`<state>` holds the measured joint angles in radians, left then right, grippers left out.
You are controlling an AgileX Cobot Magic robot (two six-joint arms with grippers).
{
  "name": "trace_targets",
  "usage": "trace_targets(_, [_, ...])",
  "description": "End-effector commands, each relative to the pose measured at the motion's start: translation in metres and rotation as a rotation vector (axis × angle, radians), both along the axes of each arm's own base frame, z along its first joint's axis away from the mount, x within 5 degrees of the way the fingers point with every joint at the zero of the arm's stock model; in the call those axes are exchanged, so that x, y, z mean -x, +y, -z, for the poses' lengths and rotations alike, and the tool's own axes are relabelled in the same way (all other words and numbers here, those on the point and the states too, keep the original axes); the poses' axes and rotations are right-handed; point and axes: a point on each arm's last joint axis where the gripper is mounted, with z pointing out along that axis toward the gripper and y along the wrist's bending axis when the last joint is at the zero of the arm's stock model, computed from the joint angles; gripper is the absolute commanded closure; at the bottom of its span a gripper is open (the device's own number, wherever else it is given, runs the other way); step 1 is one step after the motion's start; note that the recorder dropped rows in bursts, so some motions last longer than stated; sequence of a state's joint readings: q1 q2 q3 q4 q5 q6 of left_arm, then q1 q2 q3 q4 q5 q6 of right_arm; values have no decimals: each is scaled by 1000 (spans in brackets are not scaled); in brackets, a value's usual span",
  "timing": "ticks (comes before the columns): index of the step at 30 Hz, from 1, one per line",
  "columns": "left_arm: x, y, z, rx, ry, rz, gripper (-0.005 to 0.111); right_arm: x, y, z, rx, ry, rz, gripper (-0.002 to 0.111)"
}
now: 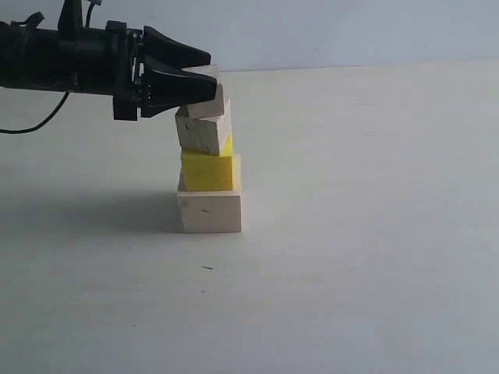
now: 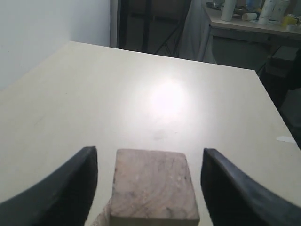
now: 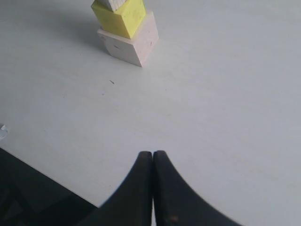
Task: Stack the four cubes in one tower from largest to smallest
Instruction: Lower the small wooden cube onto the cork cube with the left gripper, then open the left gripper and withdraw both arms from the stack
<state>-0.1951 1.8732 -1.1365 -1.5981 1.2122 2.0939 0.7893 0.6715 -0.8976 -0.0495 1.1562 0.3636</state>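
The tower stands in the exterior view: large pale wood cube on the table, yellow cube on it, speckled tan cube above, turned a little, and the greyish-white cube on top. My left gripper reaches in from the left and is open around that top cube. In the left wrist view the cube sits between the fingers with a gap on each side. My right gripper is shut on nothing, far from the tower's base.
The pale table stretches bare around the tower. Its near edge shows in the right wrist view as a dark drop. Beyond the far edge stand dark stands and a cluttered bench.
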Motion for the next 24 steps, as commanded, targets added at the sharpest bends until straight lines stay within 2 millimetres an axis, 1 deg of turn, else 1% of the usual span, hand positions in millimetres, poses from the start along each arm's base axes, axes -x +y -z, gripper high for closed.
trace_targets(1, [2, -1, -15, 34, -24, -7, 44, 1, -1, 0, -5, -11, -5, 108])
trace_targets(4, [5, 0, -22, 38, -43, -7, 44, 1, -1, 0, -5, -11, -5, 108])
trace_targets(8, [10, 2, -37, 45, -82, -9, 44, 1, -1, 0, -7, -13, -5, 108])
trace_targets(11, [14, 10, -51, 42, -77, -27, 44, 0, 0, -2, -23, -31, -7, 108])
trace_targets(14, [21, 23, -72, 48, -78, -65, 48, -3, 4, -6, -69, -78, -10, 108])
trace_targets(16, [27, 34, -86, 48, -73, -96, 58, -6, 7, -9, -102, -109, -10, 108])
trace_targets(18, [33, 44, -98, 43, -50, -127, 72, -12, 13, -10, -122, -130, -13, 108])
trace_targets(20, [40, 50, -110, 51, -21, -154, 89, -19, 19, -8, -111, -131, -13, 108])
trace_targets(22, [47, 53, -118, 50, 3, -165, 104, -30, 30, -3, -89, -116, -13, 108])
trace_targets(24, [53, 54, -123, 35, 42, -175, 107, -44, 44, 3, -79, -112, -17, 108])
